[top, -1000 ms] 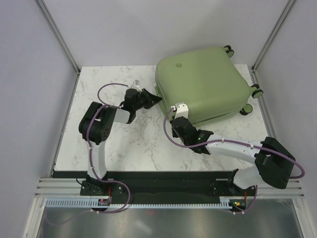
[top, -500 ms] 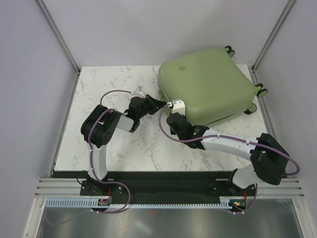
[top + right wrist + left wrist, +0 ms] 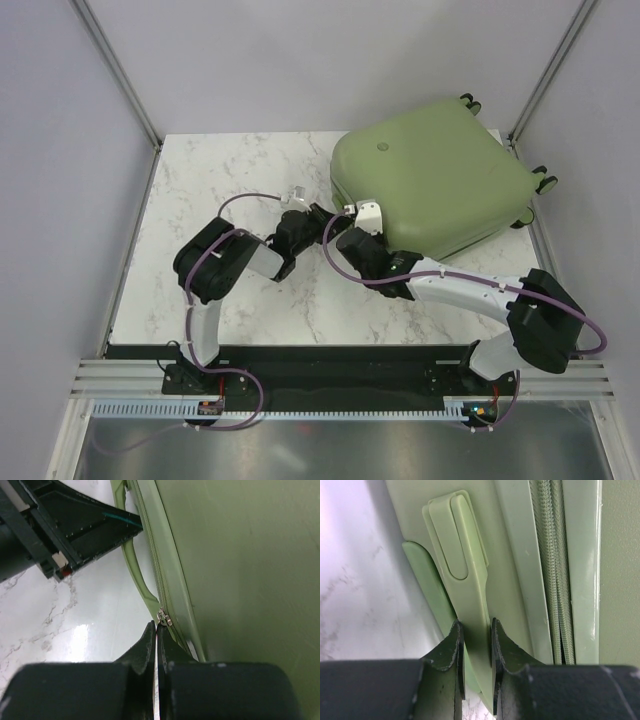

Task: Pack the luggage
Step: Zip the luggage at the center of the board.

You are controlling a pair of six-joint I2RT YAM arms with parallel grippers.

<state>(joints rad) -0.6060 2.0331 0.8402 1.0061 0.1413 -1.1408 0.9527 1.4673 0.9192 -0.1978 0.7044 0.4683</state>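
The luggage (image 3: 430,175) lies flat and closed at the far right of the table (image 3: 220,190). It looks like the zipping-up step: the left gripper (image 3: 475,630) is clamped narrow on the carry handle (image 3: 462,565), and the right gripper (image 3: 156,630) is pressed fully shut with its tips at the zipper pull (image 3: 163,616), though I can't tell if the tab is pinched. Next, I'd judge, the left gripper must open and let go of the handle; the round logo (image 3: 381,147) is too small to read.

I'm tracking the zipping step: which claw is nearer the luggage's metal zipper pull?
Right. The right claw, shut, sits at the zipper pull; the left claw is farther along, clamped on the handle.
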